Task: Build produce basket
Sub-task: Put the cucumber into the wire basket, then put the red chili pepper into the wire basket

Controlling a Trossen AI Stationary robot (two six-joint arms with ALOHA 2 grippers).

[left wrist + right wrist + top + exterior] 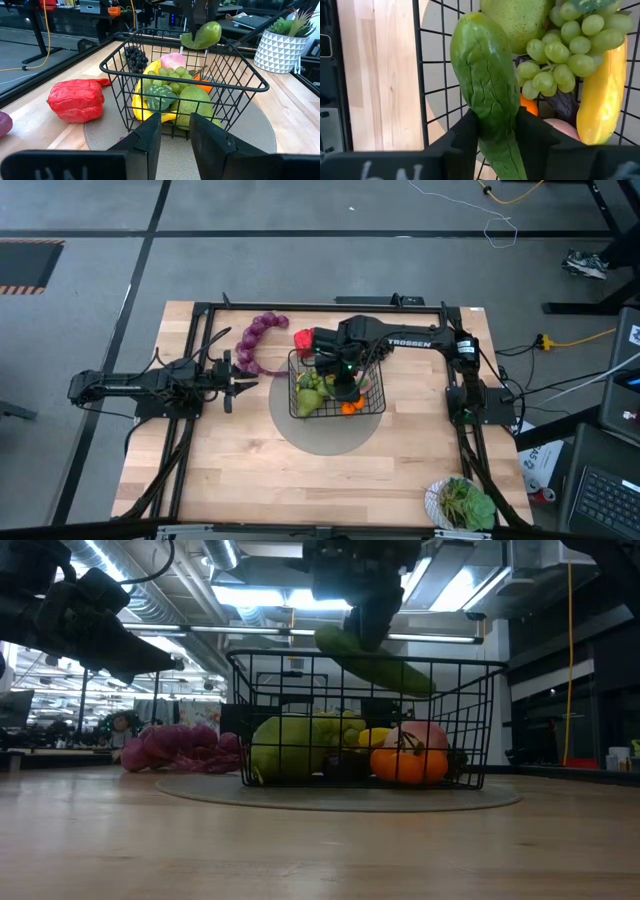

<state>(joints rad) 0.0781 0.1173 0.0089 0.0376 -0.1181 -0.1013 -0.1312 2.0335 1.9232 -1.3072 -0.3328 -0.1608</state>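
Note:
The black wire basket [370,402] stands on a round grey mat [320,435] at mid-table. It holds a pear [196,106], green grapes [565,55], a banana [602,95], an orange [403,764] and a peach [172,60]; dark grapes [135,57] lie on the table past its far-right corner. My right gripper [495,137] hangs over the basket, shut on a green cucumber [378,664]. My left gripper [176,137] is open and waits just left of the basket. The red pepper [76,100] and the purple onion string [256,340] lie on the table beyond the basket's far-left corner. My right gripper pinches the cucumber between its two fingers [466,136], on a stretch short of one end [496,120]. The fingers come from above, pointing down, and lie across it. The cucumber is lifted clear and tilted, about level with the basket rim [360,657] and above the fruit inside.
A white bowl with a leafy plant [460,502] stands near the table's near-right corner. Black frame rails [195,360] run along the left, far and right sides of the table. Bare wood [290,480] lies between the mat and the near edge.

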